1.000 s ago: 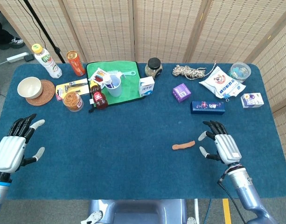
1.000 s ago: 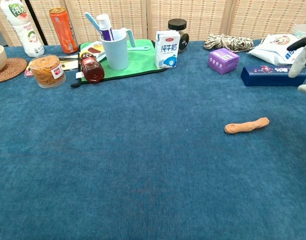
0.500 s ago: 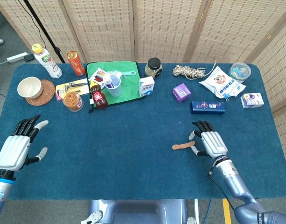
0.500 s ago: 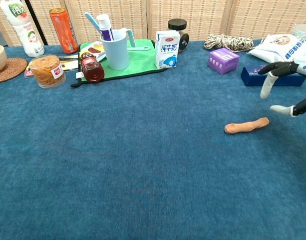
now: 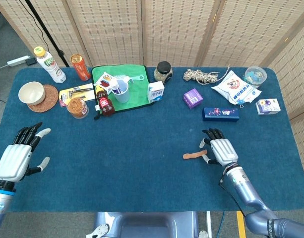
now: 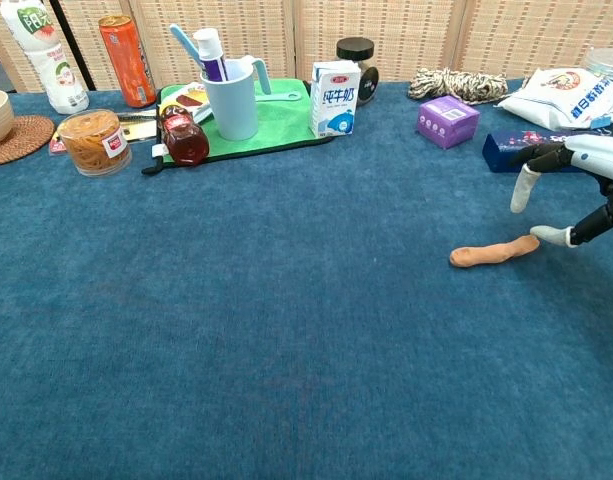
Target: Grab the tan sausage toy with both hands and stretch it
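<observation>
One tan, slightly wavy sausage toy (image 5: 195, 154) lies flat on the blue cloth-covered table (image 5: 142, 168), right of centre and toward the near edge. Its long axis runs roughly left to right, the right end tilted a little toward the far side. Two robot hands are in view. The right hand (image 5: 219, 150) sits just beside the toy's right end, its fingers (image 6: 523, 186) spread and arched above the cloth; its thumb tip looks to be touching or nearly touching that end, and nothing is gripped. The left hand (image 5: 17, 154) hovers well apart near the table's left edge, fingers spread, holding nothing. Between the two hands the cloth is bare except for the toy. One dark blue rectangular box (image 5: 220, 113) lies just beyond the right hand, and one purple small box (image 5: 193, 97) sits farther back.
</observation>
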{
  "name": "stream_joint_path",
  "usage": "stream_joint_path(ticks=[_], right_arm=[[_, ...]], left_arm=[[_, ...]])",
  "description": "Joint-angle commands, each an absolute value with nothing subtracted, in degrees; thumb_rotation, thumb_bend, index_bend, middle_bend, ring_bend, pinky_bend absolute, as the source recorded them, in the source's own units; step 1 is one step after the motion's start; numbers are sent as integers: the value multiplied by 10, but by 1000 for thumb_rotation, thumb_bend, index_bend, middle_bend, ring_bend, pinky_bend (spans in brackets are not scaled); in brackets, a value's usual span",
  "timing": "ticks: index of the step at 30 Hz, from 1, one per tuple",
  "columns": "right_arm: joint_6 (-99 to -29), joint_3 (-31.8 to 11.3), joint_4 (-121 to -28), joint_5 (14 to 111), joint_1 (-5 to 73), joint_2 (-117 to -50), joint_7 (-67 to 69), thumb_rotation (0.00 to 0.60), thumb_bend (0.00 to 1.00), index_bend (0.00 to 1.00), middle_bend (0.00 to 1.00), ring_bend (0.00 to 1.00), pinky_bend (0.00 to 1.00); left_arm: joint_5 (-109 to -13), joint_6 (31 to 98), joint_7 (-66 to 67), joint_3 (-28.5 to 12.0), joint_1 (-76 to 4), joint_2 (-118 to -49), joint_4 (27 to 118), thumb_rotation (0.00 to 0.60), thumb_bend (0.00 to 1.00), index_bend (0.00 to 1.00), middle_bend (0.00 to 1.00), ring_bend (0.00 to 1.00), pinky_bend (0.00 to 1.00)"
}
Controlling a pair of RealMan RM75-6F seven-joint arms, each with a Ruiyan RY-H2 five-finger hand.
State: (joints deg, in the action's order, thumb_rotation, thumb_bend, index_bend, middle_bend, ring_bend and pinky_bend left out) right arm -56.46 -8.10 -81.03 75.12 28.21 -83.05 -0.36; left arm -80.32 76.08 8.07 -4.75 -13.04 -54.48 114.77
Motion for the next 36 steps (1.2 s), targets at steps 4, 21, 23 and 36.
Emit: stream_joint_path(ticks=[4,21,23,36], right_arm=[[-563,-76,-797,749,285,-841,-8,600,385,414,105,0,0],[-573,-65,-745,751,285,-878,-13,600,385,407,102,0,0],[-575,-64,-739,753,285,-882,-15,600,385,407,102,0,0],[-582,-59,-721,755,282,-899,-18,600,385,419,102,0,0]], left_arm=[[-803,761,79,-46,-130,-544,1147,600,312,147,16,0,0],[-810,772,68,-38,-121,-536,1146,600,312,146,15,0,0],[-810,774,67,-38,-120,-535,1146,600,312,146,15,0,0],[-813,781,60,-36,-114,-530,1145,600,312,146,15,0,0]])
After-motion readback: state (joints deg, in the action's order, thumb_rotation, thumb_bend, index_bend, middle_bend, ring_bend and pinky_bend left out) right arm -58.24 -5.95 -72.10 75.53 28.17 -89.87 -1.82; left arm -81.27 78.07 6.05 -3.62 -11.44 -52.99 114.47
